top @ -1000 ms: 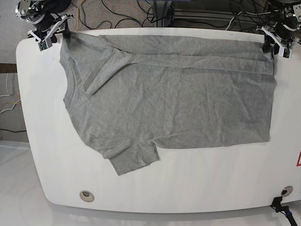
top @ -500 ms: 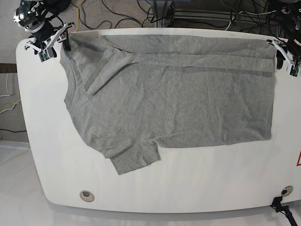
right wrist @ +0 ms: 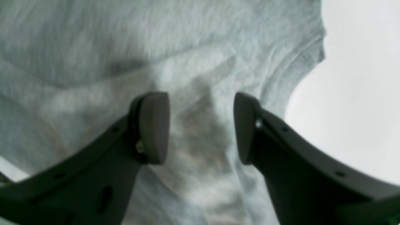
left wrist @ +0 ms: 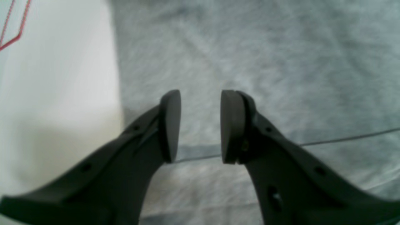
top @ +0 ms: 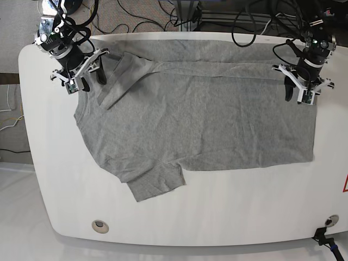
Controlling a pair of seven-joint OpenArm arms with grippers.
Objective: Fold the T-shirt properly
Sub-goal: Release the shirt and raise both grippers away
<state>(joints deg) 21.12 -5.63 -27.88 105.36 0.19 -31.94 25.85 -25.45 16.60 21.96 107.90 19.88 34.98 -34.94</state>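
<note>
**Both claws over the far fold, nothing gripped**

T-shirt [top: 196, 117] lies flat on the white surface [top: 244, 212], far edge already folded in, near sleeve sticking out. Soft, limp cloth, likely to sag and wrinkle; I'd pinch hem corner and shoulder. Left claw [left wrist: 200, 125] stands apart over the right hem; right claw [right wrist: 201, 128] stands wide apart over the collar end. Half a second ago both sat off the surface corners; they have since come inward over the cloth.

A grey T-shirt [top: 196, 117] lies spread on the white table [top: 244, 206], its far edge folded over in a band. The right gripper [top: 85, 76] hovers over the shoulder, the left gripper [top: 300, 89] over the hem corner, both with jaws parted.
</note>
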